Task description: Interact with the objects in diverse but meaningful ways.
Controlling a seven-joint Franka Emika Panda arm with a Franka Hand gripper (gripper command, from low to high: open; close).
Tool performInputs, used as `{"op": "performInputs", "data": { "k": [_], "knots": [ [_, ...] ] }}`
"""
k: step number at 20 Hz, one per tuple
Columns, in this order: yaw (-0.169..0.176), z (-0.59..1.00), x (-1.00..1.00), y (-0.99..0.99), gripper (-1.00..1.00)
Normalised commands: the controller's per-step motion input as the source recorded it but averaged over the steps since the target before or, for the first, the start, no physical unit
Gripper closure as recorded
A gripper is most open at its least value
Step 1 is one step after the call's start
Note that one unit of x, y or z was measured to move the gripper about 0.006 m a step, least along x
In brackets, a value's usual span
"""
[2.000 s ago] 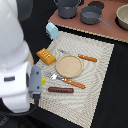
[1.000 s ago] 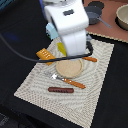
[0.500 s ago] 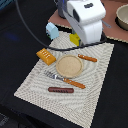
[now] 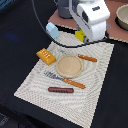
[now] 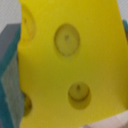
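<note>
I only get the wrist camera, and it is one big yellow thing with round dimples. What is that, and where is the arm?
Observer: It is a toy cheese wedge. The exterior view shows the arm bent over the far edge of a woven placemat, with a bit of yellow peeking out beneath it.
Operator: Is the gripper holding it?
Observer: I cannot tell; the arm's body hides the gripper.
Operator: What else is on the mat?
Observer: A round tan plate in the middle, an orange ridged block to the exterior view's left of it, and a brown sausage near the front edge.
</note>
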Motion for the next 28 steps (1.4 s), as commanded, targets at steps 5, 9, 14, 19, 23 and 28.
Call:
{"op": "performInputs", "data": {
  "k": [5,9,14,19,23,28],
  "knots": [
    [0.0,-0.47,0.01,0.34,1.0],
    [0.0,-0.44,0.0,0.35,1.0],
    [0.0,-0.17,0.0,0.35,1.0],
    [0.0,0.14,0.01,0.34,-1.0],
    [0.0,0.2,0.06,0.33,-1.0],
    [0.0,0.36,0.03,0.32,-1.0]
  ]
}}
